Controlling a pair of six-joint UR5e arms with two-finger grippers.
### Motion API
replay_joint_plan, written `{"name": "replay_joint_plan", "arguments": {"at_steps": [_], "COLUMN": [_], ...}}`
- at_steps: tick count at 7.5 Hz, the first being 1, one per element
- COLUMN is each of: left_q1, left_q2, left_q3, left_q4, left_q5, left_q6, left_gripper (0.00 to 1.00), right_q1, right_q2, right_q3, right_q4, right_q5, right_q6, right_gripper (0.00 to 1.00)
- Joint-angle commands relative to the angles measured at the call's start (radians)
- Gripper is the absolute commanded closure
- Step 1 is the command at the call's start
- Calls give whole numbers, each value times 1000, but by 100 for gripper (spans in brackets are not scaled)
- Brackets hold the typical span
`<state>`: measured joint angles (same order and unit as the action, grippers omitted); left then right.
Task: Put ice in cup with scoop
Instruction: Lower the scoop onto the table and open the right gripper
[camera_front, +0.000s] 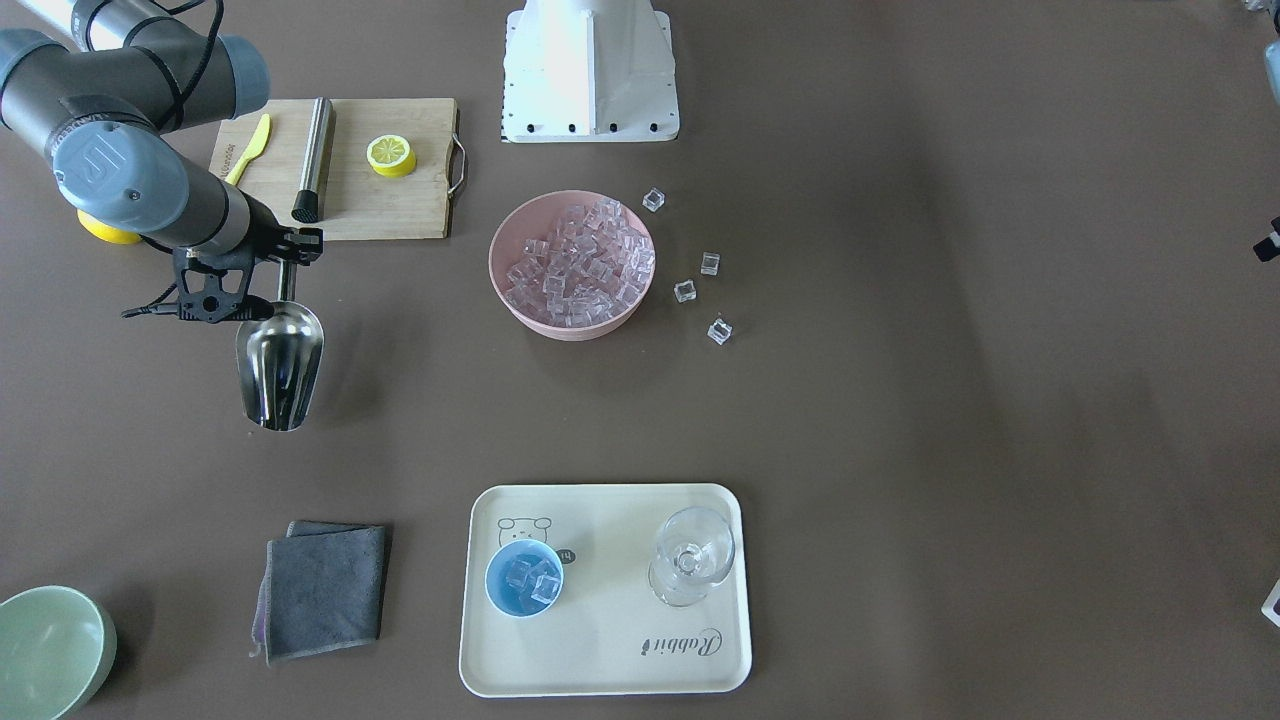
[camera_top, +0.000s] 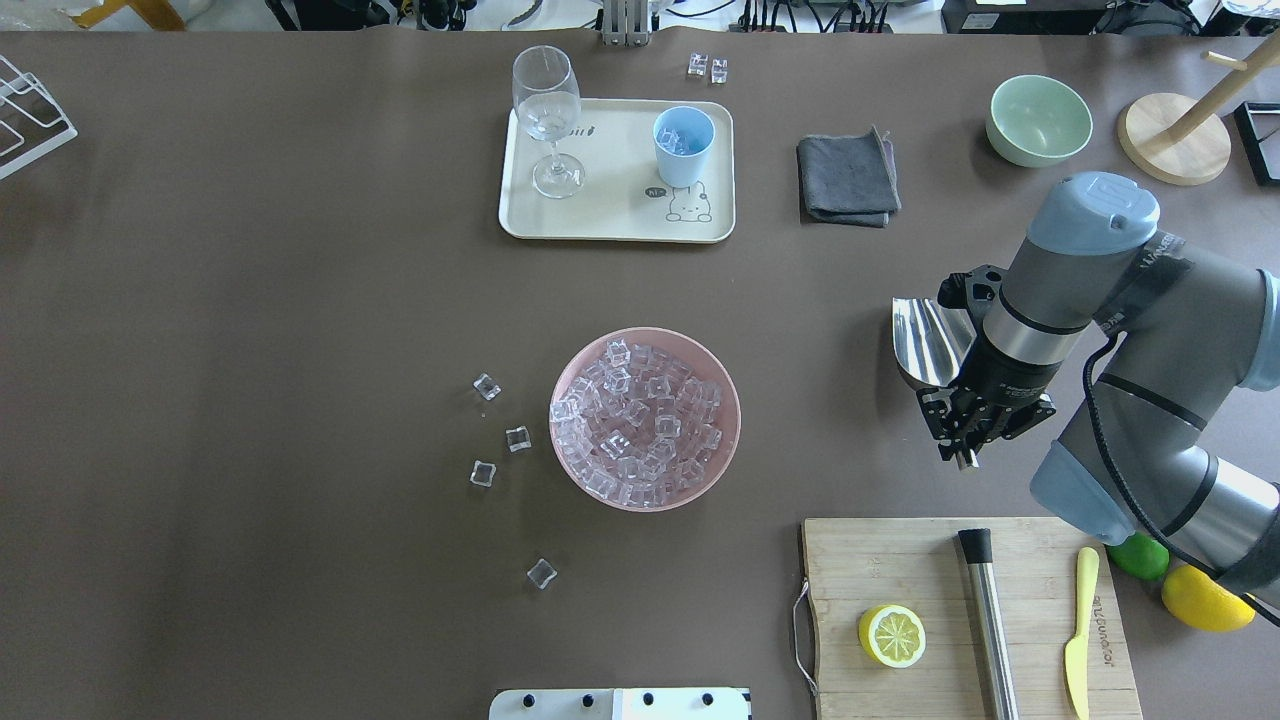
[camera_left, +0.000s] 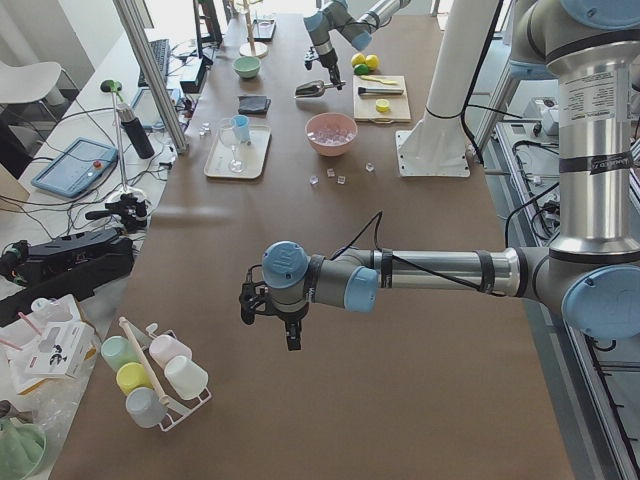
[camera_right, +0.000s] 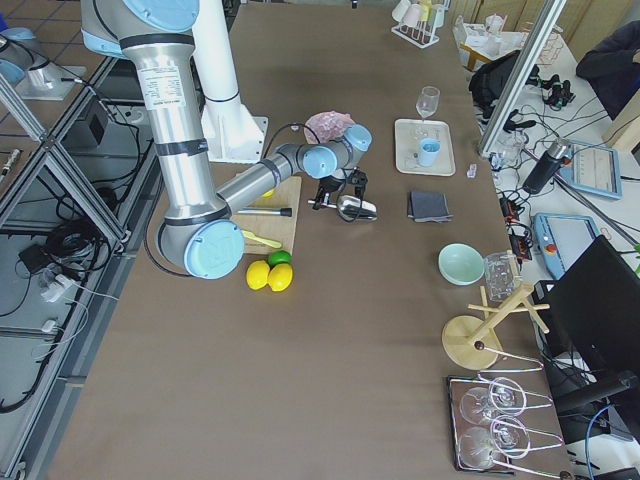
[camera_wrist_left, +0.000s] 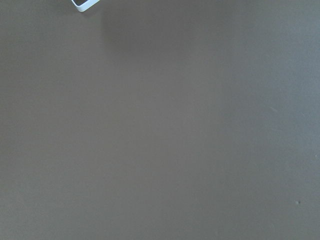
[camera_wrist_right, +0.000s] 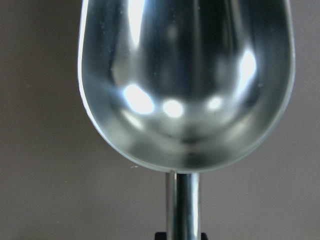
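Scoop (camera_wrist_right: 185, 85) cropped in the right wrist view: trough mouth past the top edge, handle past the bottom. Left gripper (camera_left: 290, 325) seen only side-on, finger gap unreadable. Pale-green bowl (camera_front: 45, 650) clipped by the front-facing view's corner. Lemon (camera_top: 1205, 600) and lime (camera_top: 1140, 555), by the counter's near edge, part-hidden behind the right arm (camera_top: 1150, 300).

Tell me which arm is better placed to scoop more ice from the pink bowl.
The right arm. Its jaws grip the empty scoop by the handle, near the pink bowl of ice. The left arm hangs far down the table, over bare surface.
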<state>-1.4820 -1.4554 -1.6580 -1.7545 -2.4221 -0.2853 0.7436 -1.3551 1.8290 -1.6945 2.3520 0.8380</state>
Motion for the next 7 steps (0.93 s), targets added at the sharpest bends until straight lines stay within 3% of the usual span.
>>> {"name": "replay_joint_plan", "arguments": {"at_steps": [1,2,3,4,5,7], "left_q1": [3,3,3,3,3,2], "left_q2": [-2,-2,-2,-2,-3,0], "left_q3": [17,20,27,33,32,41], "left_q4": [-3,-5,-3,-5,-5,0], "left_q5": [-3,-3,-2,-2,-2,0], "left_q6": [0,0,2,2,2,0], "left_gripper": [2,2,2,2,2,2], "right_q1": [-7,-7,-7,-7,-7,6], "right_q2": [-2,-1,-1,1,7,8], "right_q3": [-36,-37,-40,-42,-39,-31], "right_q4": [61,61,61,62,61,61], "right_q5": [-2,-2,-2,-2,-2,-3], "right_q6": [16,16,7,6,6,3], "right_gripper": [100,100,68,21,1,1]}}
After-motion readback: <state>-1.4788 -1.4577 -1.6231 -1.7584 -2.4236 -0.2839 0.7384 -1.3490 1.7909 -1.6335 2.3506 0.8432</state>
